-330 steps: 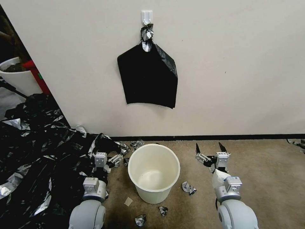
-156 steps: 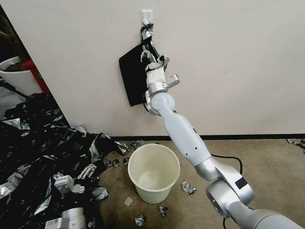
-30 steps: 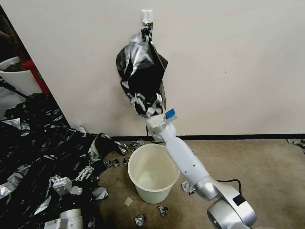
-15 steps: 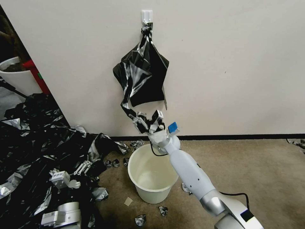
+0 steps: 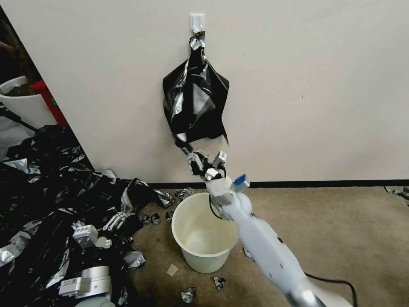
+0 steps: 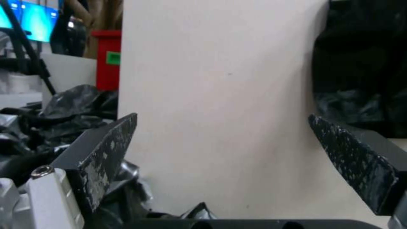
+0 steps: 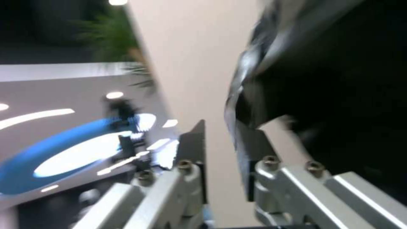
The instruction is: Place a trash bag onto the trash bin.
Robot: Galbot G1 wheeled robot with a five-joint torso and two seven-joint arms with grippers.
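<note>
Currently: right gripper [image 5: 207,160], fingers slightly parted and holding nothing, just below the hung trash bag [image 5: 195,102], at 12 o'clock above the trash bin [image 5: 205,232]; best re-pinch its lowest corner firmly.

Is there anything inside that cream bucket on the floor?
The bucket looks empty: its pale bottom and far inner wall are bare. The right gripper and its arm, raised toward the black bag hanging on the wall, cover part of the bucket's right rim.
</note>
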